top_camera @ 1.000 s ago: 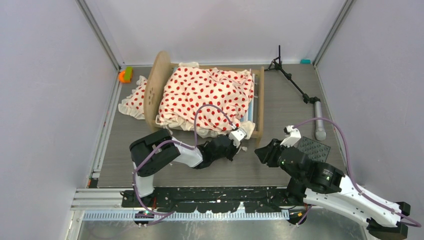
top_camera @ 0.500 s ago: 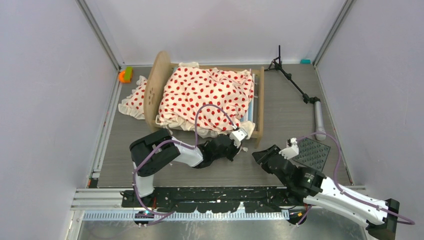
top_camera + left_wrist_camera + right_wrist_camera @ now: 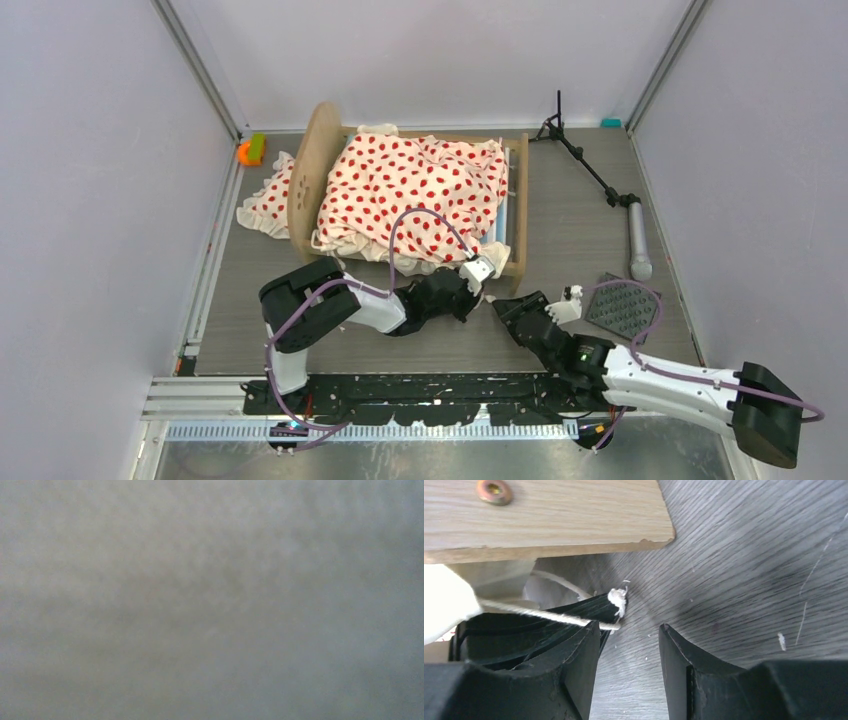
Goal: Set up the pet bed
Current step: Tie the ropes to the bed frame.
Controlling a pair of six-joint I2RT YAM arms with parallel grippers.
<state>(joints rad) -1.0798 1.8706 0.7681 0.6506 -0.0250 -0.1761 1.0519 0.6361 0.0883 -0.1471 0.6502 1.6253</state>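
Note:
The pet bed (image 3: 308,175) stands at the back middle, its light-wood frame heaped with cream red-dotted bedding (image 3: 415,190). A strip of striped mattress (image 3: 505,228) shows by the right end board. More dotted fabric (image 3: 268,200) lies on the table left of the frame. My left gripper (image 3: 483,290) lies low at the bed's near right corner, its black fingers (image 3: 549,622) together with a white frayed cord (image 3: 618,600) at their tip. Its wrist view is blank grey. My right gripper (image 3: 503,305) is open and empty (image 3: 629,630), just beside the left one, in front of the bed's near right corner.
A dark studded mat (image 3: 622,305) lies behind my right arm. A black tripod stand (image 3: 590,165) lies at the back right. An orange and green toy (image 3: 248,150) sits at the back left corner. Grey walls close in on three sides.
My right arm has stretched out low and moved left from the studded mat toward the bed's near right corner. The left arm and the bedding have not moved.

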